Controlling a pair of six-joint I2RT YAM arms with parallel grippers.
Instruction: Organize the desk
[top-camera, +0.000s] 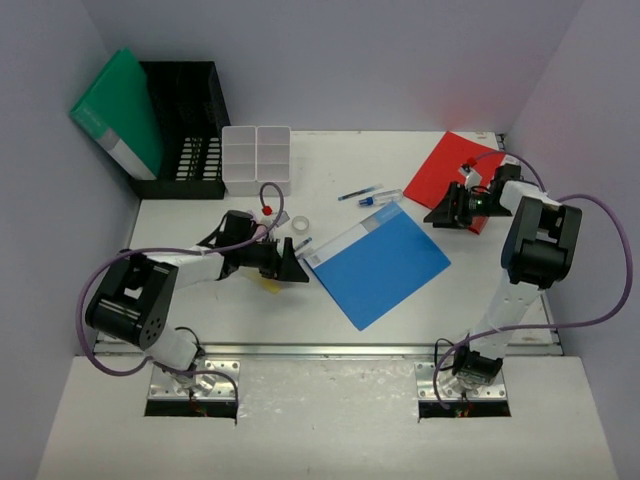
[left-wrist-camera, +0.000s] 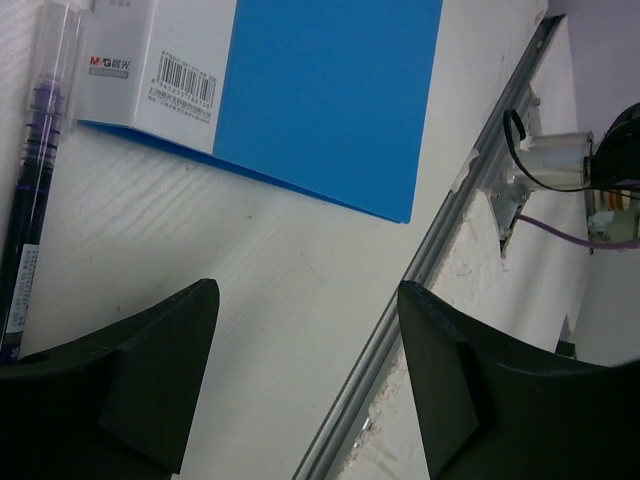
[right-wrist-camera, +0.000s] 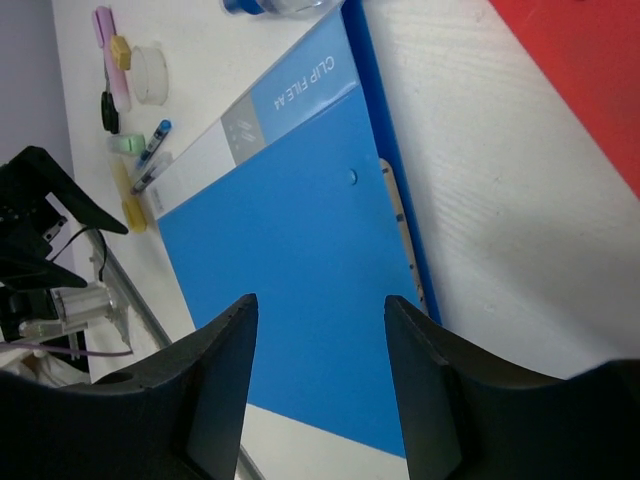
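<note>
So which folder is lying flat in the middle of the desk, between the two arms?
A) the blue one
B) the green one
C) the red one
A: the blue folder lies flat in the middle of the desk; the red folder is off at the far right, and the green folder leans by the black rack in the far left corner.

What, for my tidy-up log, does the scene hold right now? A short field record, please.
desk: white, cluttered
blue folder: flat, centre
red folder: flat, far right corner
green folder: propped against black mesh rack, far left
white tray: right of the rack
pens: behind the blue folder and by its left corner
left gripper: open, empty, by blue folder's left corner
right gripper: open, empty, over red folder's edge
</note>
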